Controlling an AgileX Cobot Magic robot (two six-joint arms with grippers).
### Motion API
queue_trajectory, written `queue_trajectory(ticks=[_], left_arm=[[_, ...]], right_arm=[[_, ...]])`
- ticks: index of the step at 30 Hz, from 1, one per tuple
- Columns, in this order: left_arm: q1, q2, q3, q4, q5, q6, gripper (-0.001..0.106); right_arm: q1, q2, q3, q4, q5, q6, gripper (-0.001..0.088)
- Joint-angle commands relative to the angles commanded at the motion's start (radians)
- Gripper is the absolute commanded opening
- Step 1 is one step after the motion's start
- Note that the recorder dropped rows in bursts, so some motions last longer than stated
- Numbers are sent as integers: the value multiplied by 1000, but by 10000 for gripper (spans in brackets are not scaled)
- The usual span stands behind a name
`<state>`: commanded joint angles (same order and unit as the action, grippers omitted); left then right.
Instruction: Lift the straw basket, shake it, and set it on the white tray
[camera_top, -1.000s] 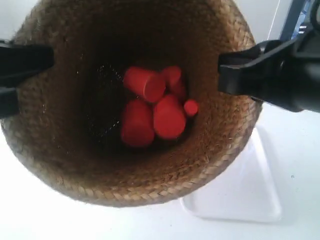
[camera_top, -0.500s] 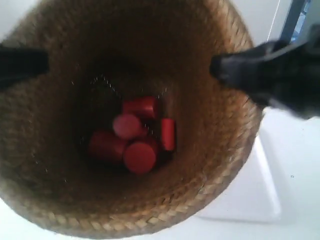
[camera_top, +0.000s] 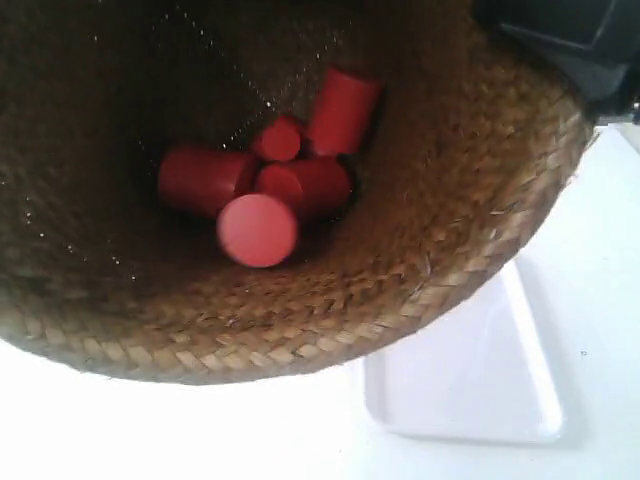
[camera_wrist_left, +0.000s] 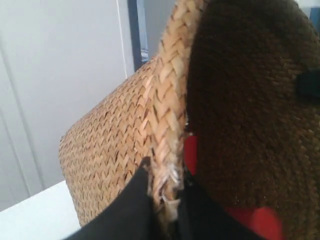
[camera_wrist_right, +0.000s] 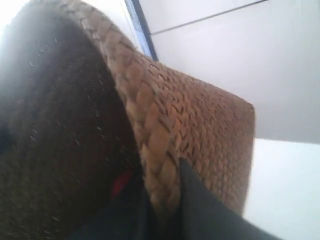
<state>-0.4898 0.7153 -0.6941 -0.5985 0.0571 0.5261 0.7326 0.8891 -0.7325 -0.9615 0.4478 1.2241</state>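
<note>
The straw basket (camera_top: 470, 200) fills most of the exterior view, held up close to the camera, with several red cylinders (camera_top: 258, 228) lying in its bottom. My left gripper (camera_wrist_left: 165, 200) is shut on the braided rim (camera_wrist_left: 172, 100), one finger outside the wall and one inside. On the opposite side my right gripper (camera_wrist_right: 162, 200) is also shut on the rim (camera_wrist_right: 150, 125). In the exterior view only the arm at the exterior view's right (camera_top: 570, 40) shows, at the top corner. The white tray (camera_top: 480, 390) lies on the table below the basket, partly covered by it.
The white tabletop (camera_top: 120, 430) shows under the basket's near rim and right of the tray. A pale wall (camera_wrist_left: 60, 75) with a dark vertical post (camera_wrist_left: 132, 30) stands behind the basket.
The basket has swung up and toward the camera, with its rim now cut off at the top and left. The red cylinders have tumbled to new positions. The left-side arm has left the exterior view.
</note>
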Motion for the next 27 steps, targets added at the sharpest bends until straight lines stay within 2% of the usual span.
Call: queue_trajectory(ticks=[2, 4, 5, 7, 9, 11, 13, 15, 16, 17, 18, 20, 21, 22, 23, 25, 26, 27], left_arm=[[-2, -18, -43, -6, 92, -31, 0], [-2, -64, -93, -14, 187, -44, 0], [-2, -87, -112, -14, 193, -33, 0], [-2, -102, -102, -14, 130, -19, 0], [0, -57, -47, -14, 3, -13, 0], [0, -6, -21, -14, -46, -13, 0], [0, -11, -61, -14, 63, -19, 0], [0, -52, -125, -17, 195, -40, 0], [0, -71, -147, -32, 223, -44, 0], [0, -82, -154, -43, 223, -44, 0], [0, -87, -153, -52, 197, -40, 0], [0, -69, -117, -52, 126, -10, 0], [0, -7, -66, -40, 27, 18, 0], [0, 9, -64, -39, 23, 26, 0], [-2, -6, -106, -61, 104, 24, 0], [-2, -65, -174, -107, 194, 24, 0], [-2, -77, -176, -112, 182, 27, 0], [-2, -63, -139, -103, 131, 49, 0]], right_arm=[[20, -16, -37, 108, -1, -40, 0], [48, -98, -56, 226, -108, -131, 0], [61, -134, -55, 235, -169, -136, 0], [69, -158, -42, 205, -202, -136, 0], [48, -97, -21, 93, -125, -102, 0], [32, -13, -24, 26, -27, -31, 0], [45, -22, -64, 98, -33, -58, 0], [68, -97, -86, 175, -146, -95, 0], [82, -145, -86, 182, -240, -95, 0], [85, -167, -83, 182, -271, -95, 0], [85, -174, -83, 182, -260, -95, 0], [77, -129, -66, 135, -99, -95, 0], [64, -28, -52, 37, 48, -57, 0], [64, -6, -58, 43, 94, -45, 0], [83, -22, -95, 151, 59, -102, 0], [120, -124, -123, 219, -77, -166, 0], [125, -142, -121, 211, -94, -166, 0], [118, -112, -89, 114, -66, -146, 0]])
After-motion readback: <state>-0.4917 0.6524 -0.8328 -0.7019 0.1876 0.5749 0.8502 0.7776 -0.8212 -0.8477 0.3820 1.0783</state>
